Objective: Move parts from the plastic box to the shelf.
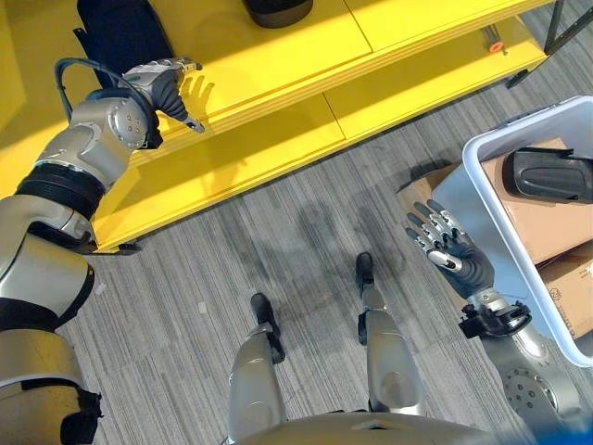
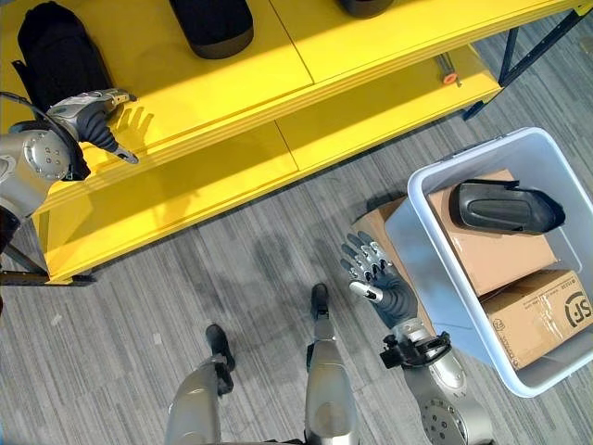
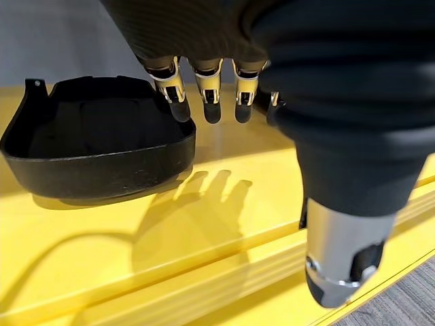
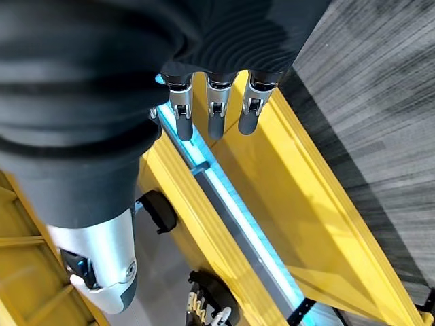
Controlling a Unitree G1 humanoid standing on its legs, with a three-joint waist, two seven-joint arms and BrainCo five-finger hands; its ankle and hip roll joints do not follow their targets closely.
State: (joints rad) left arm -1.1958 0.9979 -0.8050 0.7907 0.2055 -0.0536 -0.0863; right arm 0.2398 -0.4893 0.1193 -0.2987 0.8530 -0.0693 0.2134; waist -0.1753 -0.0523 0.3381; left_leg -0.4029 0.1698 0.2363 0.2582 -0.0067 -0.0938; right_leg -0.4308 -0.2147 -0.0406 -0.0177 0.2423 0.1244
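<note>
While my left hand (image 1: pixel 167 83) hovers over the yellow shelf (image 1: pixel 278 65), fingers relaxed and holding nothing, a black part (image 3: pixel 95 146) sits on the top board just beside its fingertips, not touching. My right hand (image 2: pixel 375 273) hangs above the grey floor (image 1: pixel 278 241) with fingers spread, empty, just beside the plastic box (image 2: pixel 435 269). In the box, another black part (image 2: pixel 505 206) lies on cardboard boxes (image 2: pixel 500 255).

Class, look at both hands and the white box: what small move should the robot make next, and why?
Probably move the right hand over the box toward the black part lying on the cardboard. Both hands are open and empty, and the left hand hovers over the shelf beside a part already placed.
</note>
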